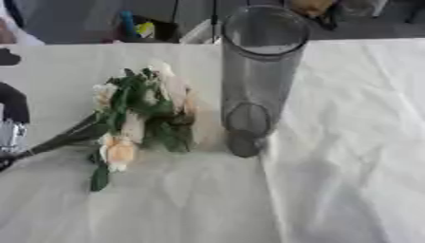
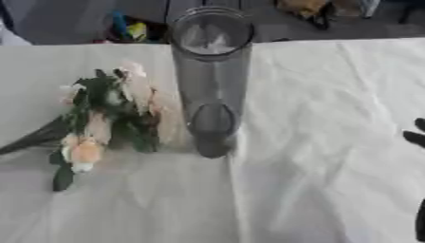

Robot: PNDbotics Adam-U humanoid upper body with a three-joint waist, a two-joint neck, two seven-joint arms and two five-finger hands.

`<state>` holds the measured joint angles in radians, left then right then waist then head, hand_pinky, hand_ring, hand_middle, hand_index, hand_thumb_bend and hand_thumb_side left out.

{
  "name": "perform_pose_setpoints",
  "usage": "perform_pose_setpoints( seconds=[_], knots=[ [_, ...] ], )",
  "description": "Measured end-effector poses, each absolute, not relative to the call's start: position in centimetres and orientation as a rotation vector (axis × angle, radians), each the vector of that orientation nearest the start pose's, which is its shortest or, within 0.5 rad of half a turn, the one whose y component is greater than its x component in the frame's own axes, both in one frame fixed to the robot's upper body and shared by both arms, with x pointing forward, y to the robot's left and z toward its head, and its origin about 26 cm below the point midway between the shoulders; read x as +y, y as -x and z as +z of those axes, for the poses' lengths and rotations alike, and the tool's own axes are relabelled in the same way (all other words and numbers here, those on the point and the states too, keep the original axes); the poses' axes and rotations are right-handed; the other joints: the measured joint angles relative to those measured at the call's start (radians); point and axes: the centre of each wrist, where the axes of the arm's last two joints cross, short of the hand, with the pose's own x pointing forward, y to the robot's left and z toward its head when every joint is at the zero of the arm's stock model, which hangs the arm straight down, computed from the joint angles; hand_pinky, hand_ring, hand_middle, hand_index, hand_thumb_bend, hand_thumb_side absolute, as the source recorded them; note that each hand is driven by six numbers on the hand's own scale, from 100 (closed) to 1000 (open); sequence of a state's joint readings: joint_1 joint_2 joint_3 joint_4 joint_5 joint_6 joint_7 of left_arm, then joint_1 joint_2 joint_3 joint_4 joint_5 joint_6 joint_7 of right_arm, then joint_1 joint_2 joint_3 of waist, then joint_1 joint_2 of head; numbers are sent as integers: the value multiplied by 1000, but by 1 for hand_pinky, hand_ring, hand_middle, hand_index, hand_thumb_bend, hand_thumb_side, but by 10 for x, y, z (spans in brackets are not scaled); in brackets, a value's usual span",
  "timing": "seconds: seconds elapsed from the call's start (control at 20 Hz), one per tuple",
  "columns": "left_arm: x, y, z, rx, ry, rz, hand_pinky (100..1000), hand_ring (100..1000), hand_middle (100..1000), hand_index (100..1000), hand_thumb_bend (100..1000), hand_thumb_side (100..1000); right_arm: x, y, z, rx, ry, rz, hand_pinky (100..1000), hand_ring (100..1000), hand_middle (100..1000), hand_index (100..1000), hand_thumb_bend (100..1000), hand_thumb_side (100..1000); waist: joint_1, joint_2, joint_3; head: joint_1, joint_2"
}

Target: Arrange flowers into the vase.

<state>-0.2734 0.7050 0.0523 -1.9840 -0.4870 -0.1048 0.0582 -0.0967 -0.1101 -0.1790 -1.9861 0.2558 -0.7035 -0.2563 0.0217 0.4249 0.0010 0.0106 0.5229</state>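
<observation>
A tall clear glass vase (image 1: 259, 71) stands upright in the middle of the white-covered table (image 1: 348, 142), with nothing inside it. Just left of the vase lies a bunch of cream and peach flowers (image 1: 141, 111) with green leaves. Its dark stems (image 1: 58, 140) run down-left to the view's edge. My left hand (image 1: 12, 133), black and silver, shows only at that left edge, where the stems end; its grip is hidden. My right hand (image 2: 414, 137) shows as dark fingertips at the right edge of the right eye view, spread apart and touching nothing, well away from the vase.
A wrinkled white cloth covers the table, with a fold running down from the vase's base. Beyond the far table edge (image 1: 99, 43) sit blurred coloured items (image 1: 137, 28) and dark floor. Bare cloth lies in front of and to the right of the vase.
</observation>
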Motion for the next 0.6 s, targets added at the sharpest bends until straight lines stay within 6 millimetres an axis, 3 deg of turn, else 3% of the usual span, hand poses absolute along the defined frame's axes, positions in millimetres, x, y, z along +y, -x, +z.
perform_pose_setpoints(
  seconds=[0.4, 0.6],
  knots=[
    [330, -289, 253, -1871, -1190, -1264, 683, 721, 885, 1000, 100, 679, -293, -273, 129, 3395, -631, -29, 707, 789, 725, 881, 100, 1000, 0, -15, -3, -1, -5],
    [331, -291, 259, -1740, -1184, -1343, 811, 862, 923, 1000, 100, 683, -295, -271, 128, 3399, -625, -41, 707, 789, 725, 881, 100, 1000, 0, -24, -10, 0, -6]
  ],
)
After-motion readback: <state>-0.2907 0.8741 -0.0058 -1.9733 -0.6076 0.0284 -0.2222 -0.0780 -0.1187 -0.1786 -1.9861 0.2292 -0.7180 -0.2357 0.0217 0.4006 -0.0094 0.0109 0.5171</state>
